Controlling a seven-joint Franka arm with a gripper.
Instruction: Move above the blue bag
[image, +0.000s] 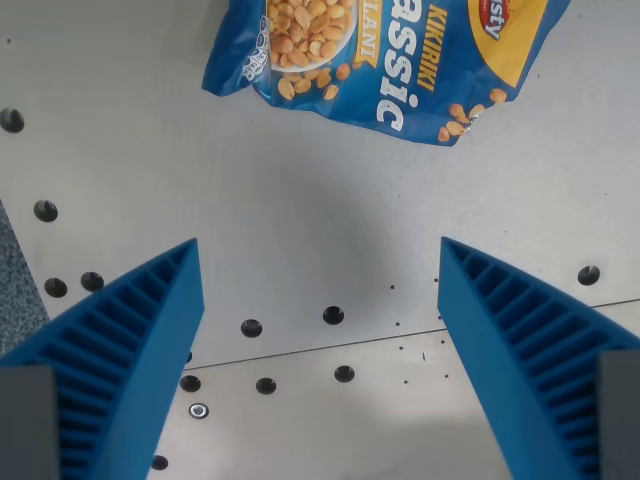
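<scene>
we see our gripper (320, 255) spread wide — nothing between its blue fingers (135, 340), only bare surface (320, 200). the blue bag (380, 55) lies at the wrist view's top — apart from them.

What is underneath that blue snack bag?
The blue bag lies flat on a grey metal table dotted with holes. Whatever sits directly beneath the bag is covered, so it cannot be seen.
</scene>
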